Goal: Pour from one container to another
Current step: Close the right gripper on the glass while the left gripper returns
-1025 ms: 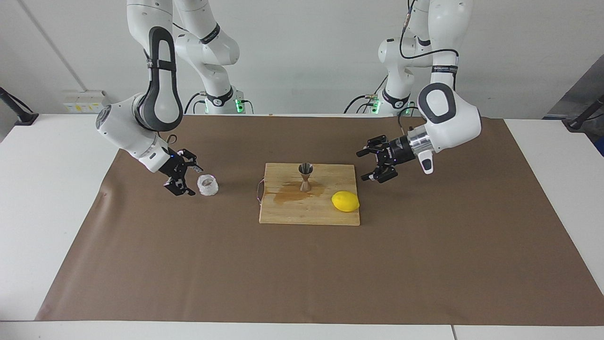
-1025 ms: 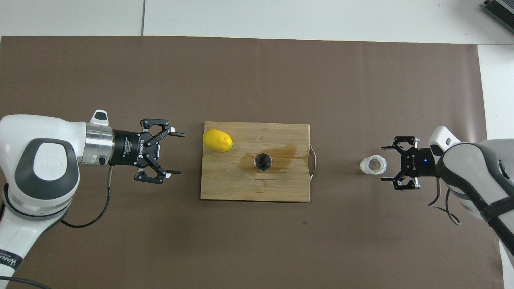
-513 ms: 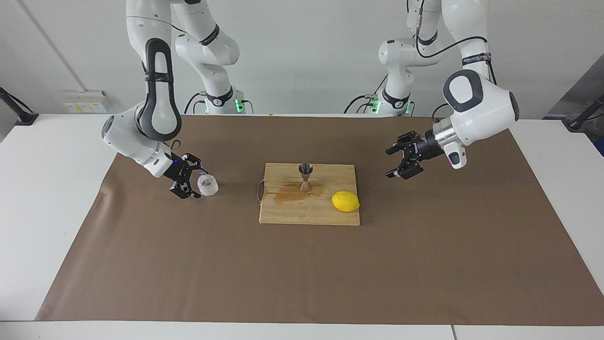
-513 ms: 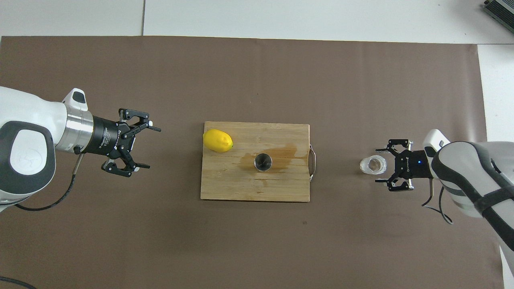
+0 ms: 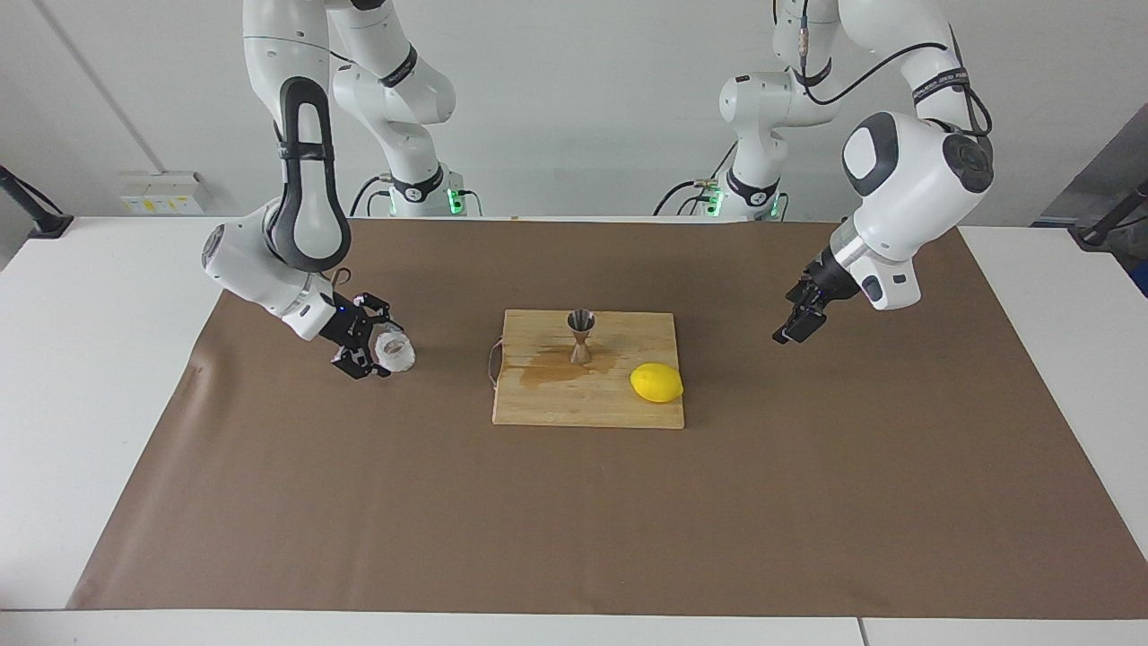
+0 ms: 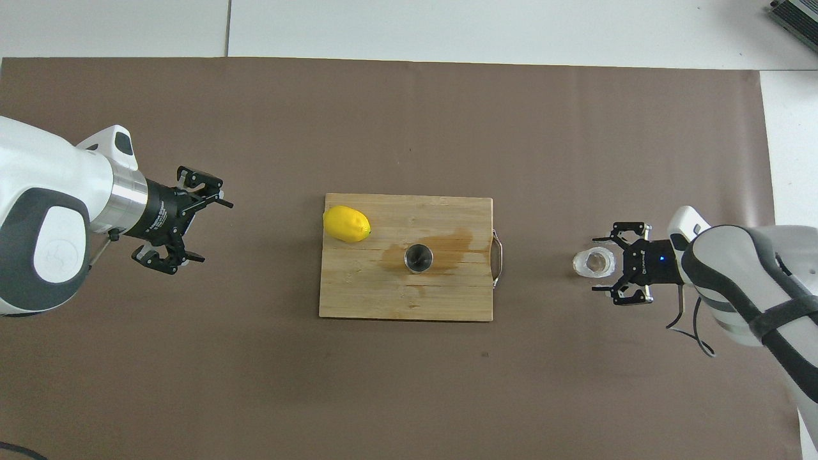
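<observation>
The whitish translucent cup [image 5: 396, 352] [image 6: 594, 262] stands upright on the brown mat toward the right arm's end of the table. My right gripper [image 5: 375, 346] [image 6: 597, 264] is low at the cup and open, one finger on each side of it, not closed on it. The steel hourglass jigger [image 5: 581, 336] [image 6: 418, 258] stands upright on the wooden cutting board [image 5: 583, 408] [image 6: 358, 300]. My left gripper [image 5: 782, 335] [image 6: 217, 232] is open and empty, raised over the mat toward the left arm's end, apart from the board.
A yellow lemon [image 5: 656, 382] [image 6: 346, 224] lies on the board's corner toward the left arm's end. A wet brownish stain [image 5: 549, 370] [image 6: 455, 243] spreads on the board beside the jigger. The brown mat [image 5: 574, 520] covers most of the table.
My left gripper has drawn back from the board toward the left arm's end and turned. My right gripper has moved in so its fingers stand on both sides of the cup.
</observation>
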